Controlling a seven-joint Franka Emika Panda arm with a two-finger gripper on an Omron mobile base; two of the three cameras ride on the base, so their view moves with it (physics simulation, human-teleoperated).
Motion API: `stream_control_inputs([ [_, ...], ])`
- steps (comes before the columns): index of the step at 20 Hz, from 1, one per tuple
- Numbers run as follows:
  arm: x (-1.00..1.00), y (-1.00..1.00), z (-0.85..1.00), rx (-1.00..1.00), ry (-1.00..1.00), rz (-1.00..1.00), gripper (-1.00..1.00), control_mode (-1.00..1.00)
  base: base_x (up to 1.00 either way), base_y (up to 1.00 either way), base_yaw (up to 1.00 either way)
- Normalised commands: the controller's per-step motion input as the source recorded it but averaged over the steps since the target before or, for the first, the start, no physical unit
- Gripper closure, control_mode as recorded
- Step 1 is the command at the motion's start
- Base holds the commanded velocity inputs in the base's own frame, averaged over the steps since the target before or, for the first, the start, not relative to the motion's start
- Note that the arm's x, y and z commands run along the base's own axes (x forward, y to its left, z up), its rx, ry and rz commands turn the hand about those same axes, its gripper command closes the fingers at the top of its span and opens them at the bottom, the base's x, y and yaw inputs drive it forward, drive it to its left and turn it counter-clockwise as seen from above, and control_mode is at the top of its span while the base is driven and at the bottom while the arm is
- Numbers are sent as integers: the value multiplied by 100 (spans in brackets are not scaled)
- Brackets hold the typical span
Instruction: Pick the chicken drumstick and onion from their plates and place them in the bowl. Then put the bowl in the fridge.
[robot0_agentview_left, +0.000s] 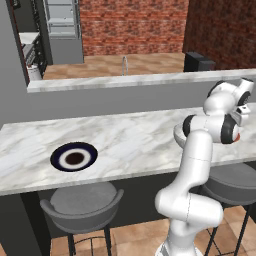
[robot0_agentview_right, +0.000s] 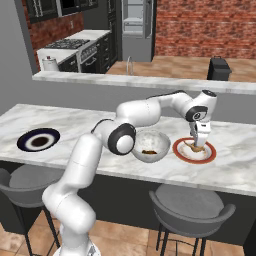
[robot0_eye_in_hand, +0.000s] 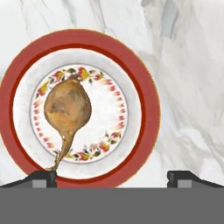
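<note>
A round tan onion (robot0_eye_in_hand: 68, 107) with a thin tail lies on the red-rimmed plate (robot0_eye_in_hand: 146, 100). My gripper (robot0_eye_in_hand: 111, 177) hangs open just above this plate (robot0_agentview_right: 210, 156), the onion (robot0_agentview_right: 192, 146) below its fingers and off to one side. Left of the plate stands the white bowl (robot0_agentview_right: 142, 155), holding an orange-brown chicken drumstick (robot0_agentview_right: 148, 151). The navy-rimmed plate (robot0_agentview_left: 57, 156) lies bare at the counter's left end (robot0_agentview_right: 22, 142). The grey fridge (robot0_agentview_right: 134, 25) stands far back in the kitchen, its pale shelves showing.
A raised marble ledge (robot0_agentview_right: 125, 80) with a faucet (robot0_agentview_right: 128, 65) runs behind the counter, with a dark box (robot0_agentview_right: 218, 69) beyond it. Two grey stools (robot0_agentview_left: 82, 202) (robot0_agentview_right: 192, 205) sit under the counter's front edge. A stove and kettle (robot0_agentview_right: 49, 63) are at the back left.
</note>
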Motion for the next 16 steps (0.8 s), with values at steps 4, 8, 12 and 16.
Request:
stream_control_inputs([
  [4, 14, -7, -6, 0, 0, 0, -100, -100, 0, 0, 0],
  [8, 16, -6, -4, -2, 0, 0, -100, -100, 0, 0, 0],
  [12, 20, -5, 0, -1, 0, 0, -100, -100, 0, 0, 0],
  [16, 16, -14, 0, -1, 0, 1, -100, -100, 0, 0, 0],
])
